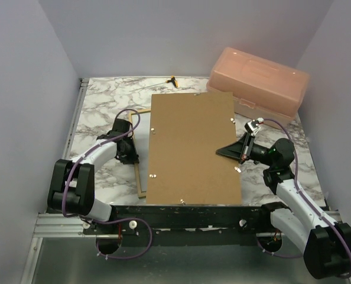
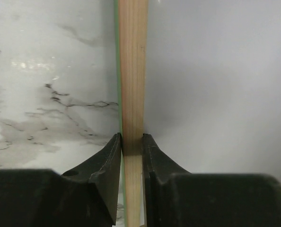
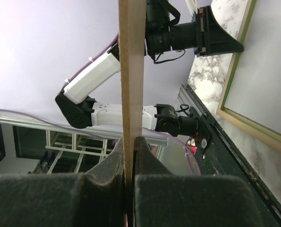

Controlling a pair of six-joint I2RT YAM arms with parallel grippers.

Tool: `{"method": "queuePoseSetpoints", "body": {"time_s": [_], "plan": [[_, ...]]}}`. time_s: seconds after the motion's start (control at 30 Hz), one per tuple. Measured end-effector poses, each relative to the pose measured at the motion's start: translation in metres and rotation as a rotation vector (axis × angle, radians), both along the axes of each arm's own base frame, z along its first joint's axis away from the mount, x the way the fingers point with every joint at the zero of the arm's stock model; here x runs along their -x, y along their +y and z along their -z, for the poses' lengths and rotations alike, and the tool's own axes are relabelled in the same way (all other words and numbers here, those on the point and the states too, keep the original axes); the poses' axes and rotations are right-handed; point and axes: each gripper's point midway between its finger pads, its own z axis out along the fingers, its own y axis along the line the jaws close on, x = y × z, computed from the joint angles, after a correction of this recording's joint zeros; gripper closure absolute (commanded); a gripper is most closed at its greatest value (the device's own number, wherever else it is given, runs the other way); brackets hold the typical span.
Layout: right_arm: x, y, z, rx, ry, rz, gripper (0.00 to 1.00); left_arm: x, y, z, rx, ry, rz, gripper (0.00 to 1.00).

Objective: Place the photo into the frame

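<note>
Since the brown backing panel (image 1: 193,148) hangs over the middle of the desk (image 1: 104,100), you only really see the frame (image 1: 141,180) poking out along its left side. The desk is white marble with grey veins, boxed in by plain pale lilac walls (image 1: 22,89), with a pink plastic box (image 1: 261,83) sitting at the back right corner.

The frame lies flat on the marble, bare wood up, with a thin green edge showing. The left gripper (image 1: 133,155) is clenched on its left rail, a finger pressed on each side. Just inside that rail is a plain white sheet, which looks like the photo (image 2: 216,85) lying blank side up. The right gripper (image 1: 219,152) is clamped tight on the panel's right edge, holding that side up off the desk.
</note>
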Motion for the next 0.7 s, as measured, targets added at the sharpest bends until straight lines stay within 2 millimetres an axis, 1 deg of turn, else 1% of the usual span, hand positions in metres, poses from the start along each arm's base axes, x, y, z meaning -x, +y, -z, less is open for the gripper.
{"method": "queuePoseSetpoints", "body": {"time_s": [0.27, 0.4, 0.5, 0.67, 0.7], "plan": [[-0.009, -0.014, 0.015, 0.045, 0.002, 0.029, 1.00, 0.000, -0.031, -0.001, -0.049, 0.021, 0.124, 0.96], [-0.011, -0.022, 0.022, 0.069, 0.008, 0.039, 1.00, 0.005, -0.044, -0.001, -0.050, 0.021, 0.173, 1.00], [-0.012, -0.026, 0.028, 0.092, 0.017, 0.039, 1.00, 0.008, -0.052, -0.001, -0.043, 0.019, 0.205, 1.00], [-0.011, -0.027, 0.029, 0.118, -0.003, 0.027, 1.00, 0.012, -0.062, 0.000, -0.018, 0.012, 0.236, 1.00], [-0.011, -0.027, 0.030, 0.121, -0.005, 0.025, 1.00, 0.013, -0.064, 0.000, -0.012, 0.010, 0.235, 0.96]]}}
